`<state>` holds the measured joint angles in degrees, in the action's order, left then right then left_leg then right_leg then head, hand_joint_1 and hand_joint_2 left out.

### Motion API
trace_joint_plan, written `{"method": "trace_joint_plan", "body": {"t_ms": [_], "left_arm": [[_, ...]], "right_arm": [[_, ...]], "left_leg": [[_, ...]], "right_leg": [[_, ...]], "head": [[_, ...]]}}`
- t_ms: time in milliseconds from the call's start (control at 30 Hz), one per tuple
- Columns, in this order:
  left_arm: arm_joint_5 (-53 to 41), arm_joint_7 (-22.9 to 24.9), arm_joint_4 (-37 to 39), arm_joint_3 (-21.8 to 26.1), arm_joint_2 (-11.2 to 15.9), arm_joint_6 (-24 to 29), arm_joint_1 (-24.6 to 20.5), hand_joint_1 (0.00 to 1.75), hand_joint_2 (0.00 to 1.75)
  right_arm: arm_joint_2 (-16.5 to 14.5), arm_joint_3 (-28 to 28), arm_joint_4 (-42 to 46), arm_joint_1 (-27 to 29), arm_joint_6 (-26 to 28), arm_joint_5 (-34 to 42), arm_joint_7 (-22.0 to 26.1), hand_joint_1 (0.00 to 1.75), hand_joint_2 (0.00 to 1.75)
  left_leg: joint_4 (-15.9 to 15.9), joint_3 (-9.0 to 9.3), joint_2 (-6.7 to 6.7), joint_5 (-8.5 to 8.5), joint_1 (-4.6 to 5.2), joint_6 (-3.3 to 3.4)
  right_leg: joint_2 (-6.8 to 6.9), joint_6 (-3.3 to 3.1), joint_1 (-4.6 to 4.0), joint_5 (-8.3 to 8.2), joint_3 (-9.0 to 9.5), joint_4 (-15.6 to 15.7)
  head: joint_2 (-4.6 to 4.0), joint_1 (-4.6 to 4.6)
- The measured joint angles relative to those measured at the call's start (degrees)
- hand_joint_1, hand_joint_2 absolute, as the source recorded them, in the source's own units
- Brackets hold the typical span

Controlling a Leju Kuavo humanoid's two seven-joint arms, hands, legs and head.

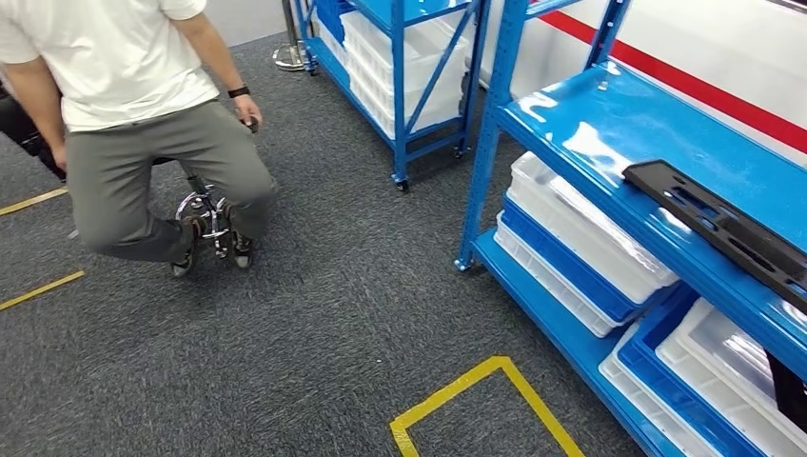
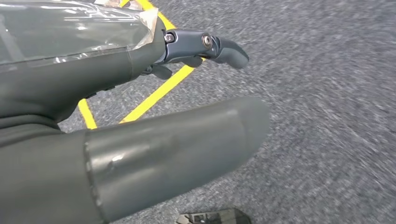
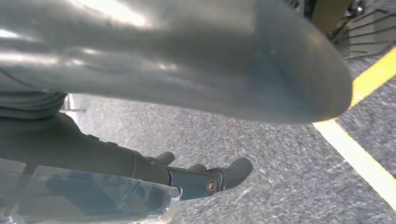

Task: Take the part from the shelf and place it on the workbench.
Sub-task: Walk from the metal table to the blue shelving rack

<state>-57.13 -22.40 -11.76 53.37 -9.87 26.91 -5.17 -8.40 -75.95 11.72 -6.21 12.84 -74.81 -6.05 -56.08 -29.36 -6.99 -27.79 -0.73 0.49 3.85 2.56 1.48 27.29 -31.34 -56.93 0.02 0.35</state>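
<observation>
We're approaching: black part [image 1: 728,227] is lying on the blue shelf's [image 1: 609,124] upper deck, near its front edge. Left hand [image 2: 140,140] and right hand [image 3: 187,70] are hanging empty, fingers apart. Square up first.

Open grey carpet [image 1: 314,314] lies ahead of me. A blue shelf [image 1: 609,124] blocks my right, a seated person [image 1: 143,124] my left, with bare floor between them.
</observation>
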Motion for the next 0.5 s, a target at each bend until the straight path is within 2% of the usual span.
{"method": "trace_joint_plan", "body": {"t_ms": [33, 67, 100, 133, 167, 200, 233, 267, 300, 333, 400, 433, 467, 500], "left_arm": [[0.01, 0.00, 0.01, 0.01, -0.04, 0.00, -0.10, 0.00, 0.00], [0.02, -0.01, 0.01, 0.01, -0.06, 0.00, -0.20, 0.00, 0.00], [0.02, -0.01, 0.01, 0.01, -0.07, 0.01, -0.27, 0.00, 0.00], [0.03, -0.01, 0.01, 0.01, -0.08, 0.01, -0.26, 0.00, 0.00], [0.02, -0.01, 0.01, 0.00, -0.04, 0.02, -0.19, 0.00, 0.00], [0.02, 0.00, 0.01, 0.00, -0.04, 0.02, -0.08, 0.00, 0.00], [0.03, 0.01, 0.01, 0.01, -0.03, 0.02, 0.02, 0.00, 0.00], [0.03, 0.01, 0.01, 0.01, -0.03, 0.02, 0.10, 0.00, 0.00], [0.04, 0.02, 0.01, 0.01, -0.04, 0.02, 0.13, 0.00, 0.00], [0.04, 0.02, 0.01, 0.01, -0.04, 0.02, 0.14, 0.00, 0.00], [0.05, 0.02, 0.01, 0.01, 0.02, 0.02, 0.14, 0.00, 0.00], [0.05, 0.02, 0.01, 0.01, 0.06, 0.03, 0.14, 0.00, 0.00], [0.06, 0.02, 0.01, 0.01, 0.09, 0.03, 0.12, 0.00, 0.00], [0.08, 0.02, 0.01, 0.01, 0.10, 0.04, 0.10, 0.00, 0.00]], "right_arm": [[0.07, 0.00, 0.01, 0.05, -0.01, 0.01, 0.00, 0.00, 0.00], [0.11, 0.00, 0.01, 0.09, -0.01, 0.02, 0.00, 0.00, 0.00], [0.14, 0.00, 0.02, 0.08, -0.01, 0.03, -0.01, 0.00, 0.00], [0.14, 0.00, 0.02, 0.04, -0.01, 0.04, -0.01, 0.00, 0.00], [0.11, 0.00, 0.02, 0.01, -0.01, 0.04, -0.02, 0.00, 0.00], [0.10, 0.00, 0.02, -0.03, -0.01, 0.04, -0.02, 0.00, 0.00], [0.09, 0.00, 0.02, -0.04, -0.01, 0.04, -0.02, 0.00, 0.00], [0.08, 0.00, 0.02, 0.01, -0.01, 0.04, -0.02, 0.00, 0.00], [0.09, 0.00, 0.02, 0.08, -0.01, 0.04, -0.02, 0.00, 0.00], [0.10, 0.00, 0.02, 0.14, -0.01, 0.04, -0.02, 0.00, 0.00], [0.04, 0.00, 0.01, 0.15, -0.05, 0.04, -0.02, 0.00, 0.00], [-0.01, 0.00, 0.00, 0.10, -0.09, 0.04, -0.02, 0.00, 0.00], [-0.04, 0.00, 0.00, 0.06, -0.13, 0.04, -0.02, 0.00, 0.00], [-0.08, 0.00, -0.01, 0.02, -0.16, 0.05, -0.02, 0.00, 0.00]], "left_leg": [[-0.01, 0.20, -0.23, -0.15, -0.15, -0.33], [-0.35, 0.23, 0.48, -0.67, -0.38, -0.67], [-1.60, -0.18, 1.91, -1.86, -0.60, -0.93], [-3.87, -1.10, 3.74, -3.61, -0.77, -1.11], [-7.49, -2.69, 5.51, -5.88, -0.82, -1.12], [-11.74, -4.71, 6.46, -8.05, -0.81, -1.01], [-15.32, -6.51, 6.81, -9.42, -0.80, -0.89], [-17.35, -7.67, 6.94, -9.66, -0.80, -0.70], [-16.89, -7.64, 7.04, -8.56, -0.79, -0.44], [-14.09, -6.42, 7.38, -6.47, -0.78, -0.09], [-6.12, -2.73, 10.02, -2.31, -0.74, 0.82], [-3.29, -1.42, 11.15, -1.22, -0.65, 1.15], [-1.84, -0.79, 11.91, -0.83, -0.52, 1.38], [-1.46, -0.69, 11.76, -0.83, -0.33, 1.50]], "right_leg": [[-0.74, -0.55, 0.21, -0.05, 0.01, -0.03], [-1.30, -0.97, 0.38, -0.13, 0.01, -0.02], [-1.92, -1.47, 0.56, -0.30, 0.10, 0.00], [-2.50, -1.92, 0.71, -0.48, 0.18, 0.04], [-3.10, -2.28, 0.55, -0.65, -0.01, 0.04], [-3.83, -2.58, 0.32, -0.78, -0.19, 0.03], [-4.62, -2.77, 0.09, -0.88, -0.35, 0.01], [-5.48, -2.91, -0.14, -0.97, -0.44, 0.00], [-6.34, -2.94, -0.31, -1.02, -0.45, -0.01], [-7.17, -2.94, -0.43, -1.07, -0.39, -0.02], [-8.68, -2.76, -0.66, -1.18, -0.33, -0.07], [-9.30, -2.58, -0.75, -1.28, -0.44, -0.11], [-9.87, -2.34, -0.76, -1.42, -0.64, -0.12], [-10.39, -2.01, -0.76, -1.60, -0.87, -0.09]], "head": [[0.00, -0.21], [0.00, -0.34], [0.00, -0.45], [0.00, -0.60], [0.00, -0.74], [0.00, -0.80], [0.00, -0.86], [0.00, -0.87], [0.00, -0.87], [0.00, -0.87], [0.00, -0.85], [0.00, -0.86], [0.00, -0.89], [0.00, -0.92]]}}
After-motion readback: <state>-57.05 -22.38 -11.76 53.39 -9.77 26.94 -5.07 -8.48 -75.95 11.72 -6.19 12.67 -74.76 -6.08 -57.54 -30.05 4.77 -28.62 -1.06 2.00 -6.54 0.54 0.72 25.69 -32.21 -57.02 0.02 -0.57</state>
